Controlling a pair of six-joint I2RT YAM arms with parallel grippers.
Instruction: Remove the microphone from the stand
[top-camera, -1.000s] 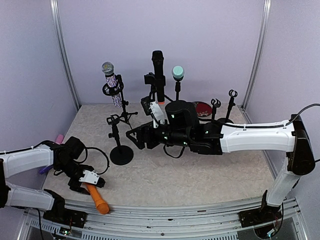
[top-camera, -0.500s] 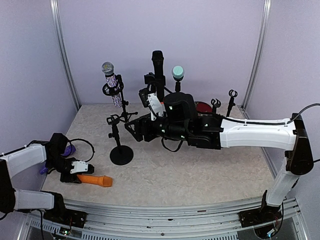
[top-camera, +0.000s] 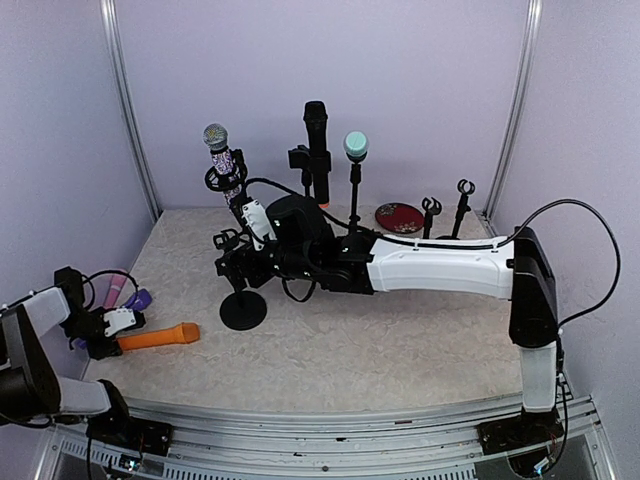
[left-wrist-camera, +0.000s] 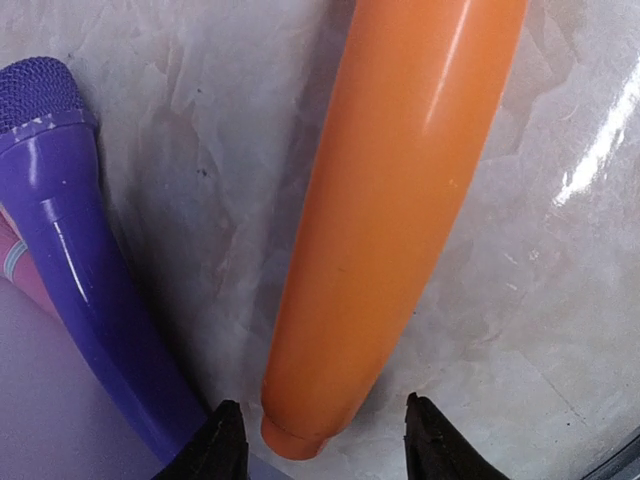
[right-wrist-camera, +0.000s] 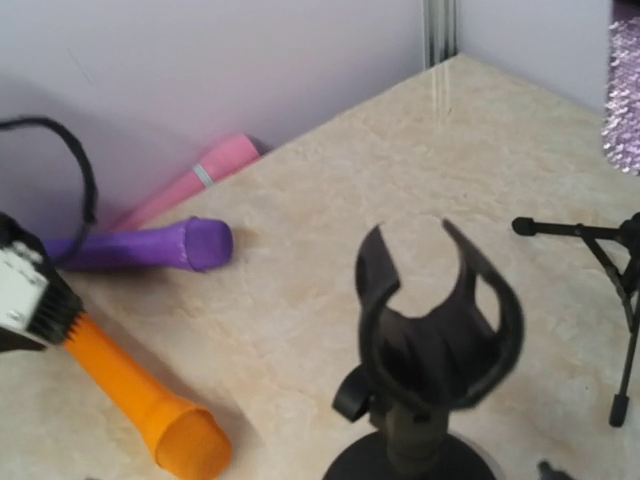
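Marbled tabletop (top-camera: 400, 350) bears orange microphone (top-camera: 160, 336) beside purple microphone (top-camera: 138, 299), black stand (top-camera: 243, 312) near.

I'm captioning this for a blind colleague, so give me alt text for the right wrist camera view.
An empty black microphone clip on its stand fills the foreground. Behind it, on the beige table, lie an orange microphone, a purple microphone and a pink microphone by the wall.
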